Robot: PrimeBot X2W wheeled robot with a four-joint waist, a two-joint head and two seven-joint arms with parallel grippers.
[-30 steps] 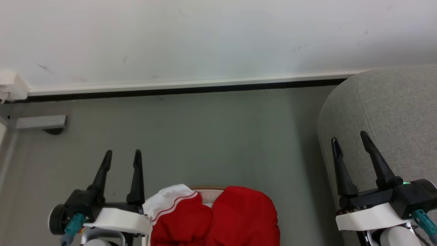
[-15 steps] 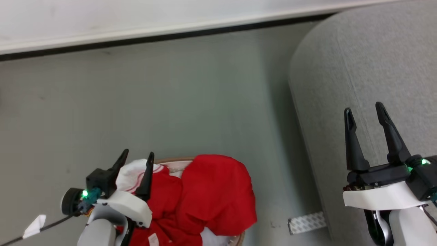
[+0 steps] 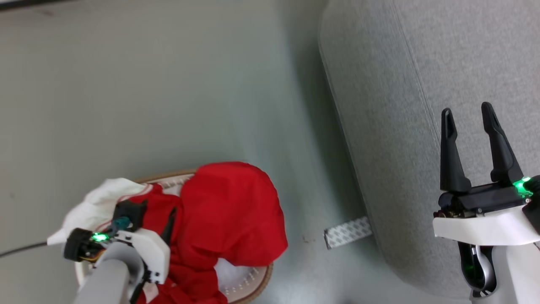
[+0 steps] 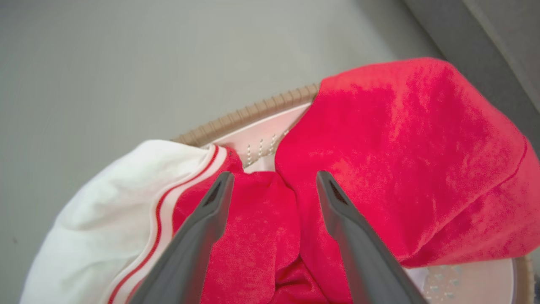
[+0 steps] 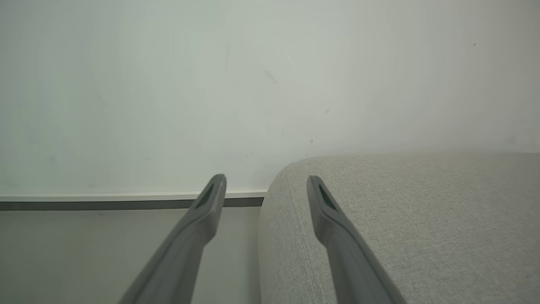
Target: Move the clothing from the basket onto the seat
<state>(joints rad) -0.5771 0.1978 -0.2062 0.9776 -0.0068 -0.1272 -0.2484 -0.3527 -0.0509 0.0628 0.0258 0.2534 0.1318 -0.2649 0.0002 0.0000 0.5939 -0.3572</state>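
My left pincer (image 4: 274, 175): hanging wide open, empty, over bright red fabric clothing (image 4: 400, 139) in rounded cream plastic basket (image 4: 253, 112). My right pincer (image 3: 467, 109): likewise, over light-grey woven seat (image 3: 400, 84).

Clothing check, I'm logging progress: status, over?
Left gripper, jaws open, over clothing in basket. Right gripper open, empty, above seat. Clothing not yet moved. Pale strip on floor beside seat.

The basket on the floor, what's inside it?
Red clothing heaped up, one piece with a white collar spilling over the rim of the basket. A bit of pale perforated wall shows between them. Whatever lies under the heap is covered.
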